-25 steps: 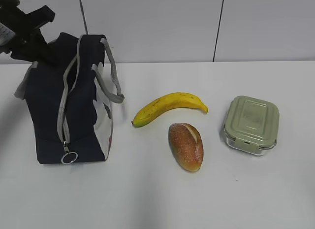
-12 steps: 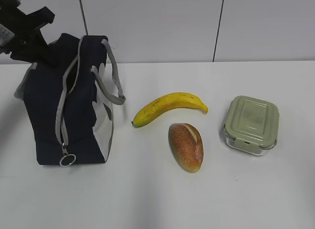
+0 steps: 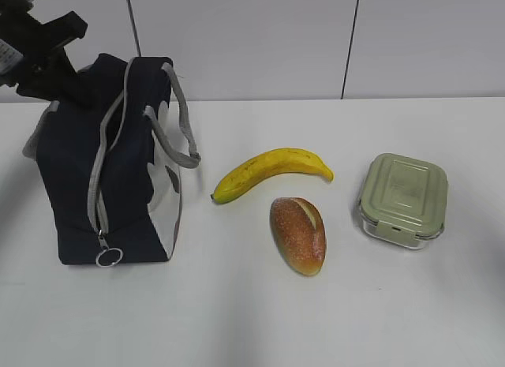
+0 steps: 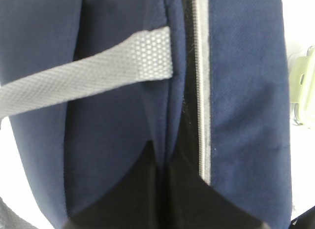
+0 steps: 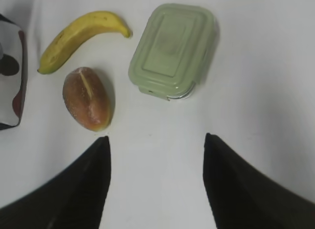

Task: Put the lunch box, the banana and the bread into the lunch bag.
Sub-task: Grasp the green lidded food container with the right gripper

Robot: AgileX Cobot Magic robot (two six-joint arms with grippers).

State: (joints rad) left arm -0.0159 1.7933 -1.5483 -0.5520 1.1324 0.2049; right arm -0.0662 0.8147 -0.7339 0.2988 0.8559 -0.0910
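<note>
Pinching the lunch bag (image 3: 110,162) at its top with the closed left gripper (image 3: 49,67), I'd steady it upright for loading, while the open, empty right gripper (image 5: 156,140) hovers above the bread (image 3: 298,234), banana (image 3: 272,171) and lunch box (image 3: 402,200).

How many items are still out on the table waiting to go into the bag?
3. The banana lies just right of the lunch bag, the bread in front of it, and the lunch box farthest right. The bag's inside is not visible.

Left arm (image 3: 39,55) at upper left of exterior view, jaws closed; right gripper (image 5: 156,143) fingers parted, empty.
</note>
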